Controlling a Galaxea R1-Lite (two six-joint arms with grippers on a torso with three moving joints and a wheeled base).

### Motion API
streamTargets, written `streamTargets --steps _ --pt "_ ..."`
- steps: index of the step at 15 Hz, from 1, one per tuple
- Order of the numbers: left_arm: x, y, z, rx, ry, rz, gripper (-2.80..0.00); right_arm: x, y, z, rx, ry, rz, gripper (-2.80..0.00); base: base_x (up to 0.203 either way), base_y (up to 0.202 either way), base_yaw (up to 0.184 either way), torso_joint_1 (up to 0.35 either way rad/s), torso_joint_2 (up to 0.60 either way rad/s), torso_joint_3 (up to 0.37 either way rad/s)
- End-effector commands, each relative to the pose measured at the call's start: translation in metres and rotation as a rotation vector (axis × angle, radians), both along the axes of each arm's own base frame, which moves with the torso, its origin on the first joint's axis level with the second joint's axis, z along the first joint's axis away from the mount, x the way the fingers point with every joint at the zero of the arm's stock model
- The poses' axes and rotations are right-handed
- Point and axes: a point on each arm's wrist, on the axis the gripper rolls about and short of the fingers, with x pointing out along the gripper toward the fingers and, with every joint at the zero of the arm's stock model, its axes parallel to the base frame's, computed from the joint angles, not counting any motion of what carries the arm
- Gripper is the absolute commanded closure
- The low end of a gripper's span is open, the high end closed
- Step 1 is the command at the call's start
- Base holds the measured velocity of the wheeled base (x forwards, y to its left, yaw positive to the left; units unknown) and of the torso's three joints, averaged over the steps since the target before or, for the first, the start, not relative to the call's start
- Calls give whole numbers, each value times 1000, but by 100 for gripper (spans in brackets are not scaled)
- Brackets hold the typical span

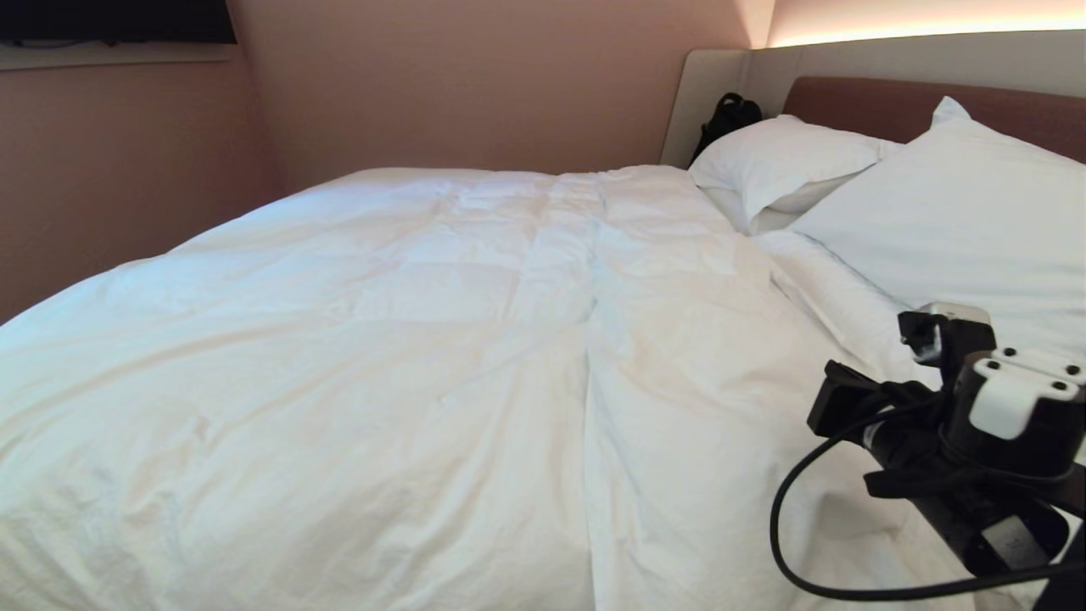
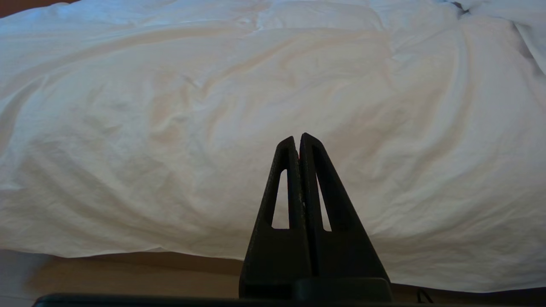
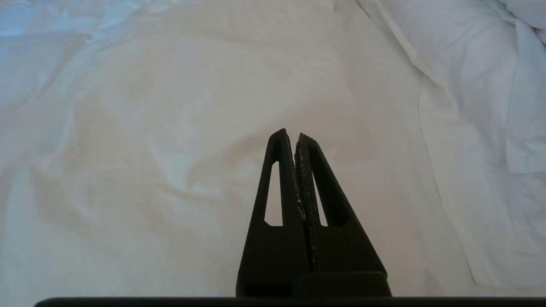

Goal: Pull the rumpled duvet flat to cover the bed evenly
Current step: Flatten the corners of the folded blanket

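- Broadly, we see the bed (image 1: 899, 106) almost wholly covered: the duvet (image 1: 407, 339) lies spread from the far edge by the wall to the near edge, its top hem stopping just short of the pillows (image 1: 950, 212)
- We judge the task nearly done, since the duvet reaches both sides and hangs over the near edge in the left wrist view
- What we think is left is smoothing: a long crease runs down the middle of the duvet, with shallow wrinkles to either side, and a folded ridge sits by the nearer pillow
- Our right gripper (image 3: 295, 137) hovers above the duvet near the pillow end with its jaws pressed together and no cloth between them
- Our left gripper (image 2: 297, 139) is likewise closed on nothing, pointing at the duvet's hanging near edge, parked low beside the bed
- Smallest, a black bag (image 1: 728, 119) rests in the far corner behind the pillows
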Motion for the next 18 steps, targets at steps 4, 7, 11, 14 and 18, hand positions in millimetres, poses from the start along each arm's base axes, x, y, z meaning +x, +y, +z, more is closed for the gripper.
streamTargets --steps 4,7,11,14,18 --pt "0 0 0 -1 0 1 0 61 14 -24 -39 52 -21 0 0 0 0 0 0 0" --pt "0 0 0 -1 0 1 0 66 0 -26 -35 60 -71 0 0 0 0 0 0 0" --pt "0 0 0 -1 0 1 0 69 -15 -24 -25 55 -114 0 0 0 0 0 0 0" --pt "0 0 0 -1 0 1 0 76 -45 -19 -14 38 -192 0 0 0 0 0 0 0" --pt "0 0 0 -1 0 1 0 86 -87 -5 8 -8 -261 0 0 0 0 0 0 0"
